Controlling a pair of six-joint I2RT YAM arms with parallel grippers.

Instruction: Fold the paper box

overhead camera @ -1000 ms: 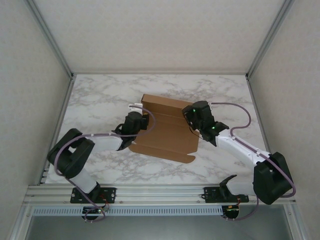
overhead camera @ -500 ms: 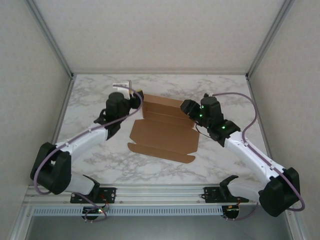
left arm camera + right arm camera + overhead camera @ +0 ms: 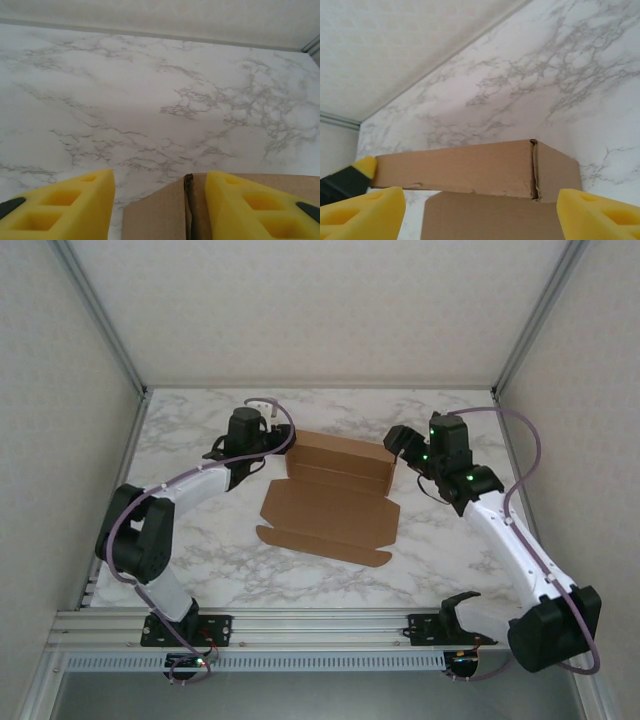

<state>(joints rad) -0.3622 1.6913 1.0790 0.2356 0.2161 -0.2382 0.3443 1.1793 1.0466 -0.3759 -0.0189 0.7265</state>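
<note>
Fingers (image 3: 75, 200) of the left tool (image 3: 278, 443) stand spread and grip nothing — the left corner of the paper box (image 3: 330, 508) shows low between them. The box lies in the middle of the counter (image 3: 440, 565), its far panel folded upright, the rest flat. The right tool (image 3: 395, 442) sits just beside the panel's right end — fingers wide, released.

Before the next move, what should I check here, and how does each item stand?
1. Left gripper open: ok.
2. Right gripper open: ok.
3. Box back wall upright: ok.
4. Front flap folded up: not ok, flat on table.
5. Box corner between left fingers: ok.
6. Either gripper touching box: cannot tell.
</note>
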